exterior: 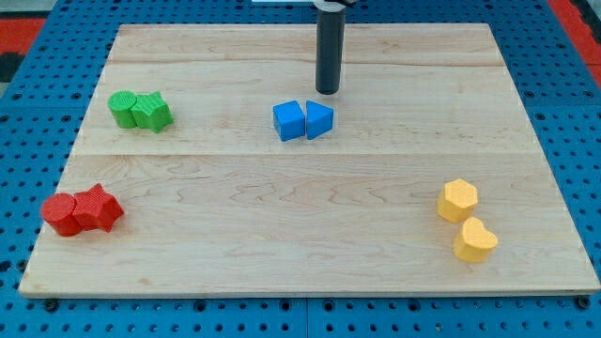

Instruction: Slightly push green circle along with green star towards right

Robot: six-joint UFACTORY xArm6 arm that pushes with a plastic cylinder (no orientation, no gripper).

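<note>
The wooden bench (310, 207) is carrying four pairs of blocks. The dark rod is descending from the view's top centre, and my tip (327, 92) is resting just above the blue pair, nearest the blue triangle (319, 120), which is touching the blue cube (288, 121) on its left. The tool is a plain rod with no jaws, so it is holding nothing. The green circle (123, 108) and the green star (151, 112) are sitting pressed together near the view's upper left, well apart from my tip. The red circle (61, 215) and red star (98, 208) are lying at the lower left. The yellow hexagon (457, 200) and yellow heart-like block (475, 240) are occupying the lower right.
</note>
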